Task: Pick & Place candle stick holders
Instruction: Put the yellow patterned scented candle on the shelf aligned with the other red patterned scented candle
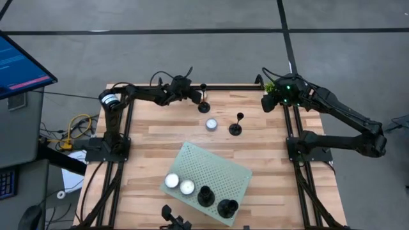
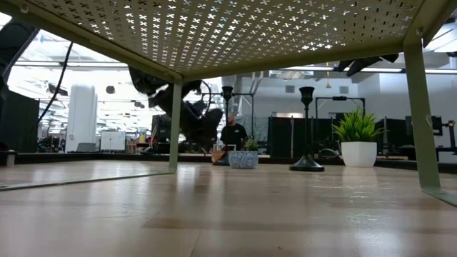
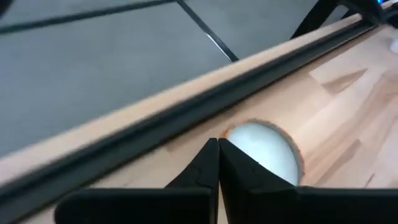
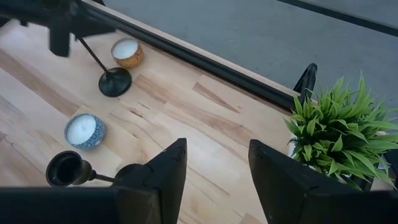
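While viewed from above, four candle stick holders showed: two on the green perforated shelf near the front edge, one mid-table, one by the back edge at the left gripper. Four tealights, counted. Right gripper waited at the back right corner.

Low view: two holders upright, stems vertical.

Left wrist: fingers clenched together; whether on a stem, cannot tell.

Right wrist: jaws released, empty.
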`<state>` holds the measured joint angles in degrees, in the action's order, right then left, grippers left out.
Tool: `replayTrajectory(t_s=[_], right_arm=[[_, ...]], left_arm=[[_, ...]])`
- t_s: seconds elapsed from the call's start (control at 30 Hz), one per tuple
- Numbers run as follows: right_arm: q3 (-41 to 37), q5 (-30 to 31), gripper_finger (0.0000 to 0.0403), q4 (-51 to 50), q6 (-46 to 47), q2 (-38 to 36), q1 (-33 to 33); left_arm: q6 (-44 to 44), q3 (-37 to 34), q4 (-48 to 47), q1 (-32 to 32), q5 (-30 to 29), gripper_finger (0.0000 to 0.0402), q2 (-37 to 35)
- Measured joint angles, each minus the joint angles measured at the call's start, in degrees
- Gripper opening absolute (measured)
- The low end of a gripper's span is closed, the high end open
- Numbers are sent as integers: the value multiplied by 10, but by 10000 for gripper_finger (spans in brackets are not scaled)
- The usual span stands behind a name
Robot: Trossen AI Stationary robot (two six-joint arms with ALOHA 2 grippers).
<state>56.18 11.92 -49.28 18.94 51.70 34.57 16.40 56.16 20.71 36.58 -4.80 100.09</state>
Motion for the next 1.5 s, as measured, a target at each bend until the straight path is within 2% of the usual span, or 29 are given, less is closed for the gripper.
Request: replayTrajectory(t_s=[0.17, 0.4, 0.6, 0.87, 1.0, 1.3, 1.4, 1.5], right_arm=[[0, 0, 163, 1, -2, 0, 0], [0, 0, 163, 16, -9, 0, 0], [0, 0, 163, 17, -11, 0, 0], [0, 0, 163, 17, -15, 0, 0], [0, 0, 163, 17, -15, 0, 0], [0, 0, 163, 16, -16, 0, 0], [0, 0, 163, 17, -20, 0, 0], [0, 0, 163, 17, -20, 0, 0]], left_arm=[[-41, 0, -46, 0, -43, 1, -59], [-38, 0, -59, 2, -43, 18, -77], [-40, 0, -55, 4, 1, 83, -41], [-17, 0, 1, 5, 1, 189, -1], [-8, 0, -2, 8, 3, 218, 19], [1, 0, 7, 8, 3, 215, 28], [1, 0, 7, 8, 9, 193, 28], [1, 0, 4, 7, 10, 155, 28]])
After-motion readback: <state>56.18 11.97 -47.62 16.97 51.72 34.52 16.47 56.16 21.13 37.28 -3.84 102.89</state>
